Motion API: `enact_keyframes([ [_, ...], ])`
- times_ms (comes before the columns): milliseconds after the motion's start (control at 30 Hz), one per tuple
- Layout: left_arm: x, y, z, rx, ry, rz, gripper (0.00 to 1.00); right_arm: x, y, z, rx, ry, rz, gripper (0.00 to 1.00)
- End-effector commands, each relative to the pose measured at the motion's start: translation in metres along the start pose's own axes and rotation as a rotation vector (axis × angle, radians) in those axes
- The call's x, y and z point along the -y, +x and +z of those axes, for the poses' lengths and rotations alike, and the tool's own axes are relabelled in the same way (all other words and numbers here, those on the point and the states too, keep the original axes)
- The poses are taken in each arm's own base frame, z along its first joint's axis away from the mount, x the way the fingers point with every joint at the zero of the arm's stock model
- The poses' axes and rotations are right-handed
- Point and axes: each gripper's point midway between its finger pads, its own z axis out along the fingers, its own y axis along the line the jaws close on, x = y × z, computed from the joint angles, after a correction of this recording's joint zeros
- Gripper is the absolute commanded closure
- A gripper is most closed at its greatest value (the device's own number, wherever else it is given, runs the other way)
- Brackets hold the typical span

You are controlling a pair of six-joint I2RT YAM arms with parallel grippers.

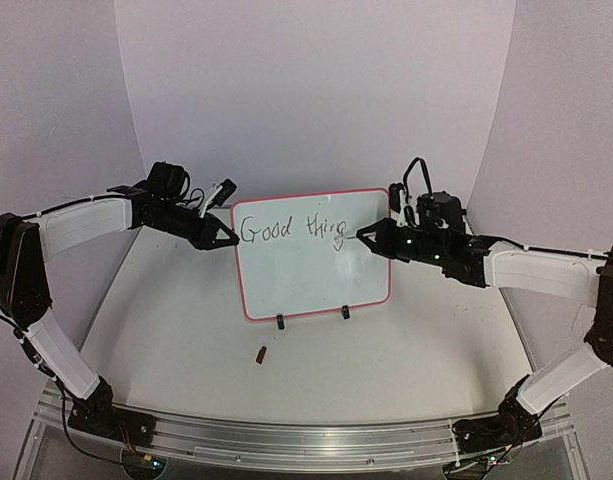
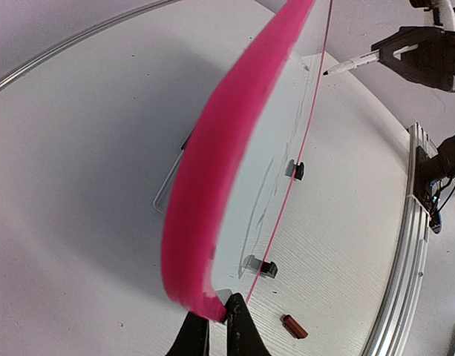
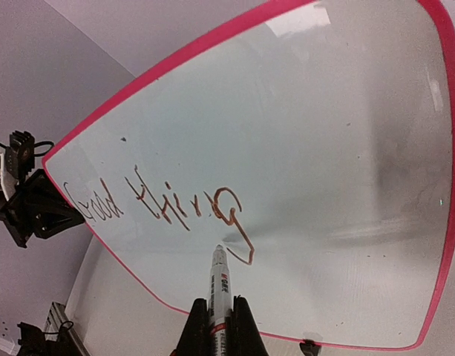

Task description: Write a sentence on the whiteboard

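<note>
The white surface (image 1: 186, 330) carries the whiteboard (image 1: 306, 280), which stands upright at centre on two black clip feet (image 1: 280, 321), pink frame intact. The sentence (image 1: 291, 230) on its upper half reads "Good thing" in one line. Your left gripper (image 1: 229, 238) is pinched shut on the frame's left edge. Your right gripper (image 1: 371, 238) is clamped on a marker (image 3: 219, 285), whose tip is at the board face by the tail of the "g". A small dark-red piece (image 1: 261, 353) lies on the surface just in front of the board, apart from it.
</note>
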Motion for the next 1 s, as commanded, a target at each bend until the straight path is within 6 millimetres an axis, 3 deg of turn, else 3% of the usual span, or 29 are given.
enact_keyframes([
  [0, -0.008, 0.001, 0.002, -0.029, -0.065, 0.042, 1.0, -0.029, -0.044, -0.04, 0.155, -0.076, -0.017, 1.0],
  [233, -0.009, 0.002, 0.002, -0.03, -0.066, 0.041, 1.0, -0.026, -0.048, -0.057, 0.182, -0.04, -0.047, 1.0],
  [633, -0.009, 0.004, 0.003, -0.036, -0.069, 0.039, 1.0, -0.008, -0.038, -0.047, 0.143, -0.028, -0.054, 1.0],
  [967, -0.01, 0.004, 0.004, -0.038, -0.069, 0.038, 1.0, -0.007, -0.039, -0.047, 0.143, -0.091, -0.054, 1.0],
])
